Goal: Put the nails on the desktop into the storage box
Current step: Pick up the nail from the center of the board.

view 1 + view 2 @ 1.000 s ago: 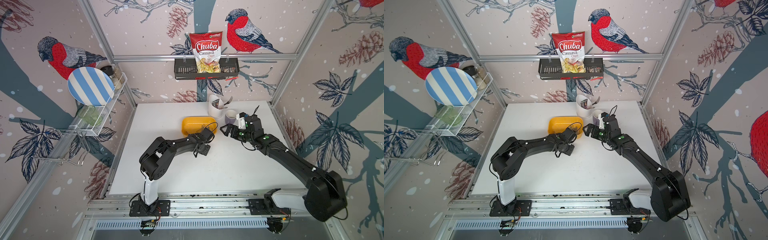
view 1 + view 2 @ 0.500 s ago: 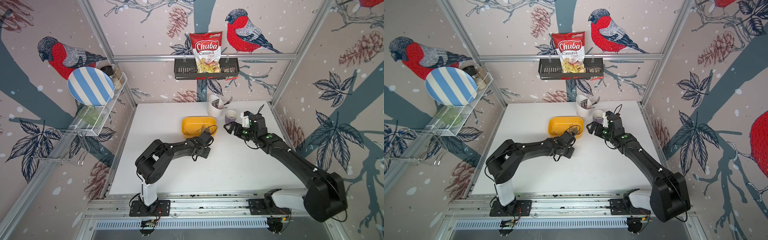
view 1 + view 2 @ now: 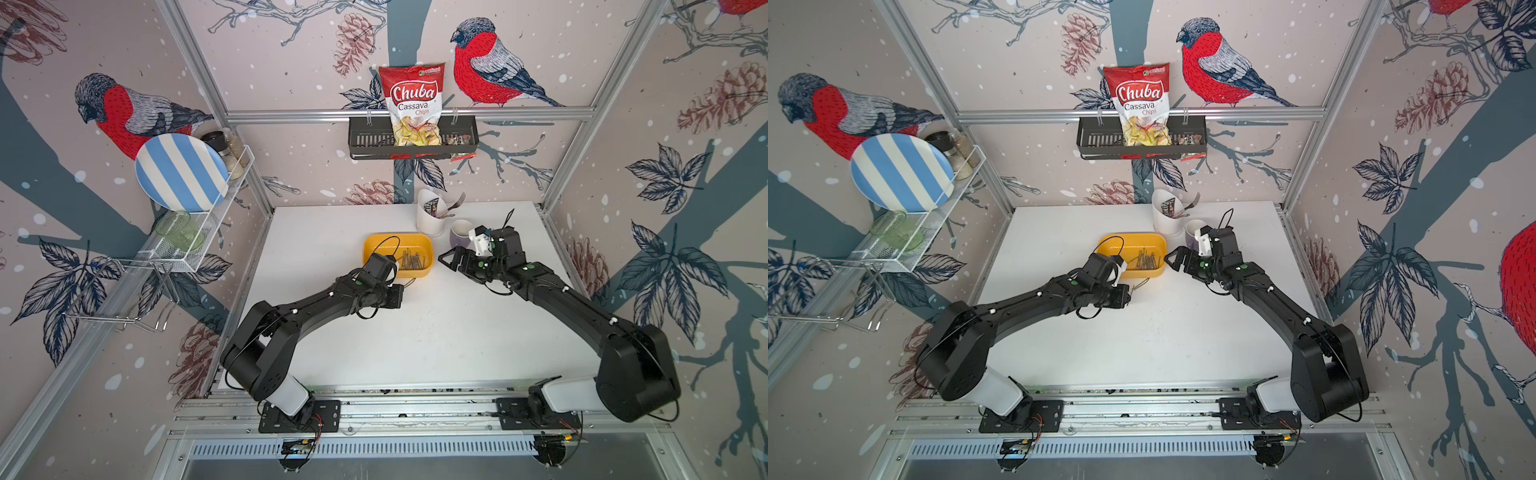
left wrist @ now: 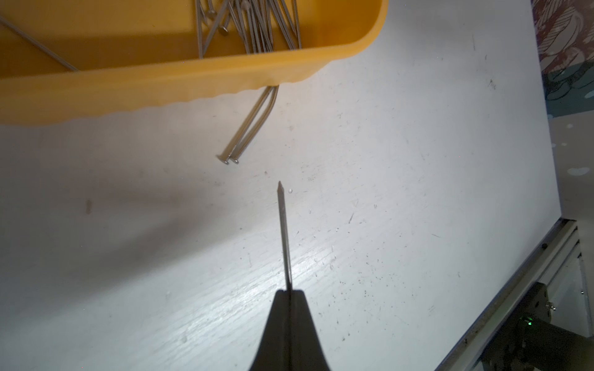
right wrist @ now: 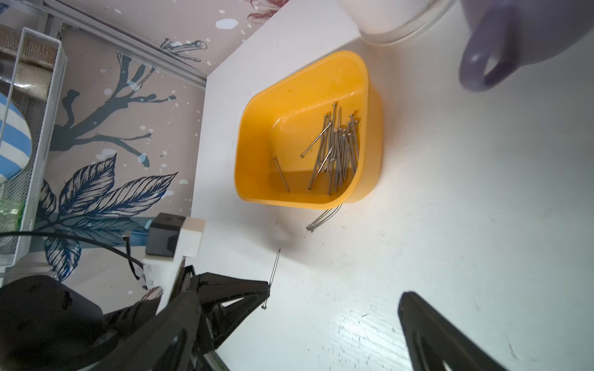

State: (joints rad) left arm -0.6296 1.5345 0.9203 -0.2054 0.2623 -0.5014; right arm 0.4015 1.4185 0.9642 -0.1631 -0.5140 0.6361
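My left gripper (image 4: pixel 289 294) is shut on one nail (image 4: pixel 284 234), whose point sticks out toward the yellow storage box (image 4: pixel 160 83). The right wrist view shows that held nail (image 5: pixel 274 268) just above the desktop (image 3: pixel 415 340). Two nails (image 4: pixel 247 131) lie on the desktop with their tips under the box's front edge, as the right wrist view (image 5: pixel 323 218) also shows. Several nails (image 5: pixel 337 151) lie inside the box (image 3: pixel 376 245). My right gripper (image 3: pixel 446 257) hangs open and holds nothing, beside the box's right end. In both top views the left gripper (image 3: pixel 1125 296) sits in front of the box.
A white cutlery holder (image 3: pixel 430 216) and a purple mug (image 3: pixel 459 235) stand behind the right gripper, the mug (image 5: pixel 501 48) close to it. A black basket (image 3: pixel 361 141) with a chips bag hangs on the back wall. A wire rack with a striped plate (image 3: pixel 178 172) is on the left wall.
The left jaws have finished closing on the nail and the left wrist has moved to the left along the box's front. The right arm has shifted a little to the left, still open.
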